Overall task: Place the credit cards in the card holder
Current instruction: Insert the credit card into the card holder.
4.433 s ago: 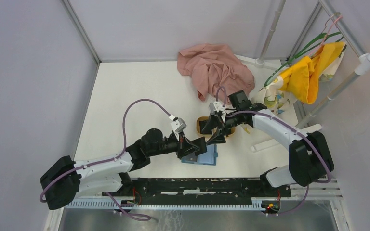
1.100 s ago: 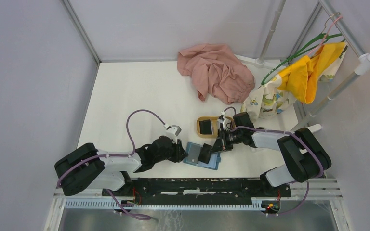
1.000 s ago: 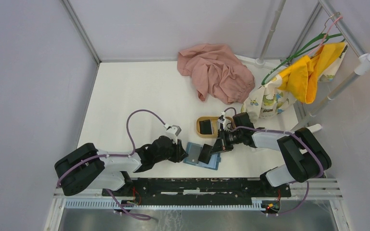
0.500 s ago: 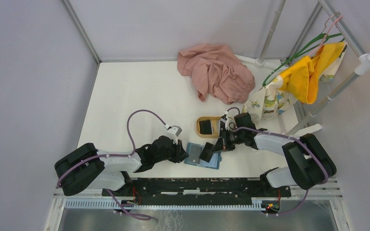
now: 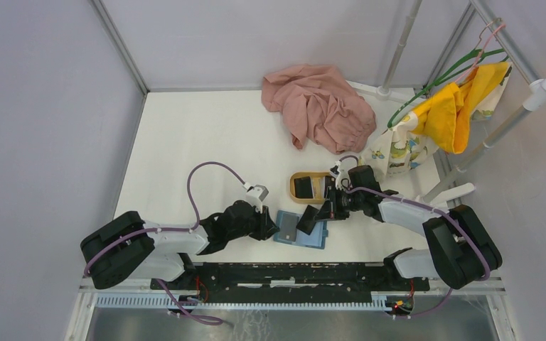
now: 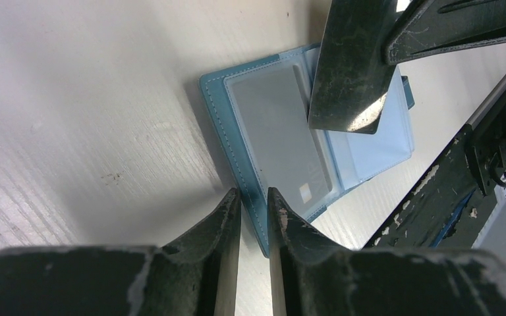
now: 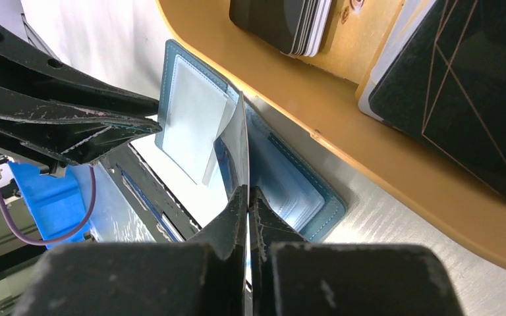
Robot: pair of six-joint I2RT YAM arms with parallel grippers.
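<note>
Teal-blue rectangular folding card holder (image 5: 316, 239) lies open on the white table top (image 5: 199, 142). Left gripper (image 6: 253, 201) is at the holder's left edge, with that edge between its fingers. Right gripper (image 7: 247, 191) is above the holder's middle, pinching a thin rectangular credit card (image 7: 242, 141) that stands edge-on over the fold. Oval tan wooden tray (image 5: 291, 193) sits just behind the holder, with a stack of black cards (image 5: 303, 187) in it. Crumpled pink cloth (image 5: 316, 105) lies well behind the holder.

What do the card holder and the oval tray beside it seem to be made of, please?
The card holder: probably matte teal faux leather, given the stitched edge; its inner sleeves look like clear, glossy plastic. The tray: seemingly smooth tan wood, though no grain shows clearly.
</note>
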